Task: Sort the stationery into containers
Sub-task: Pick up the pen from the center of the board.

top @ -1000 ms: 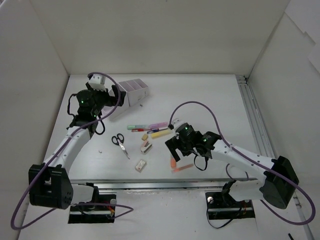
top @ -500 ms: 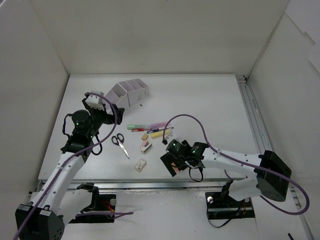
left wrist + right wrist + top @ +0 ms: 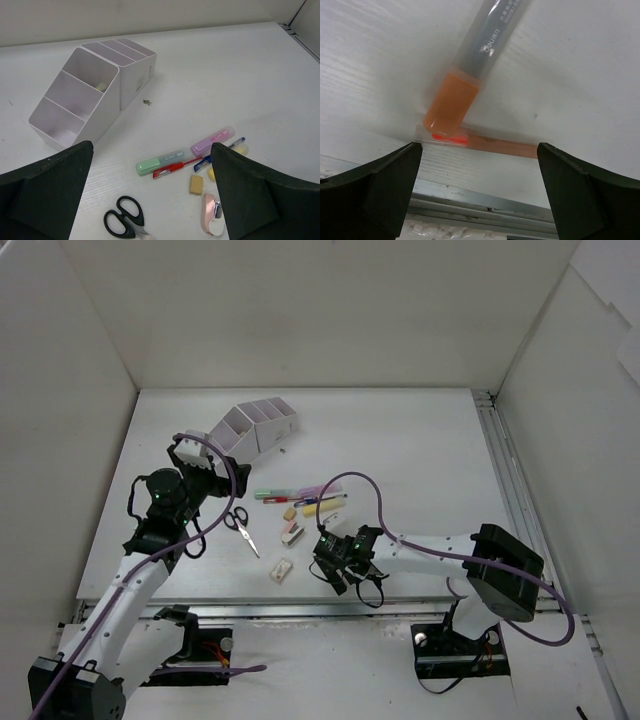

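Observation:
The white organizer (image 3: 256, 425) stands at the back left; in the left wrist view (image 3: 90, 95) its slanted compartments face me. On the table lie black scissors (image 3: 125, 218), a green highlighter (image 3: 159, 161), a red pen (image 3: 176, 168), a lilac highlighter (image 3: 213, 141), a blue pen (image 3: 221, 152), a beige eraser (image 3: 196, 184) and a pink stapler. My left gripper (image 3: 152, 147) is open and empty above them. My right gripper (image 3: 479, 148) is open, low over an orange highlighter (image 3: 470, 75) that lies across a second orange pen (image 3: 495, 144).
A white block eraser (image 3: 281, 569) lies near the front, left of my right gripper (image 3: 338, 566). The table's metal front rail (image 3: 485, 205) runs just past the orange pens. Something small and yellow (image 3: 101, 86) sits in one organizer compartment. White walls enclose the table.
My right gripper has moved toward the front edge and now covers the orange pens in the top view. My left arm has drawn back from the organizer toward the scissors.

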### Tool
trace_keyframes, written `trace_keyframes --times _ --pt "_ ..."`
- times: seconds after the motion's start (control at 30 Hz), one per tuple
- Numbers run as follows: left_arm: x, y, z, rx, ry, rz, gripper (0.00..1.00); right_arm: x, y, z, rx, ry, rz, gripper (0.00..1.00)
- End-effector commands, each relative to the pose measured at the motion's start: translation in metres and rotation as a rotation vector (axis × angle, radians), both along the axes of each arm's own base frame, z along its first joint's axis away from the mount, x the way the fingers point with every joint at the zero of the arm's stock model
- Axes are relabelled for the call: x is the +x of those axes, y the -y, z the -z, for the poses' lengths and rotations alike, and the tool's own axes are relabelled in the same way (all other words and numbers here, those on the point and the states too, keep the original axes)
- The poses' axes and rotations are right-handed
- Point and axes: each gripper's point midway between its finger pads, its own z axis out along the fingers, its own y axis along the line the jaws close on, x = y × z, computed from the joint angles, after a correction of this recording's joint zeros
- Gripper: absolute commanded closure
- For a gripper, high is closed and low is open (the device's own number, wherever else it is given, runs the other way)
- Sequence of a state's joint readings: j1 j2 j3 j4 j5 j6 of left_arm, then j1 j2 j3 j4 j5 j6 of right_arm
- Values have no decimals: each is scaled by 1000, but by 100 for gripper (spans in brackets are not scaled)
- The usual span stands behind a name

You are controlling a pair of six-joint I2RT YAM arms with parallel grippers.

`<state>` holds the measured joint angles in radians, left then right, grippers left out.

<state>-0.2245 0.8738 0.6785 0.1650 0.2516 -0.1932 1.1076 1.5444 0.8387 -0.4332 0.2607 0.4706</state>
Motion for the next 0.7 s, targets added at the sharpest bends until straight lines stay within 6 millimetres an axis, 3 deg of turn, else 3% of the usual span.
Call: trace_keyframes --times 0.0,0.17,0.27,0.5,0.57,0.67 --pt "0 1 -30 -10 99 -1 0 15 14 -12 -80 96 75 2" --pt "3 -2 -29 -4 94 -21 1 31 4 -21 -85 133 53 2" --pt "4 -4 -25 7 80 -37 0 37 0 -12 -81 83 26 3" --pt "7 -11 -28 26 81 -74 0 41 1 3 -8 -51 28 19" --pt "8 -12 -26 30 76 -80 1 44 5 6 9 -70 50 32" --pt "10 -13 -26 37 70 -85 1 32 5 11 52 -138 47 34"
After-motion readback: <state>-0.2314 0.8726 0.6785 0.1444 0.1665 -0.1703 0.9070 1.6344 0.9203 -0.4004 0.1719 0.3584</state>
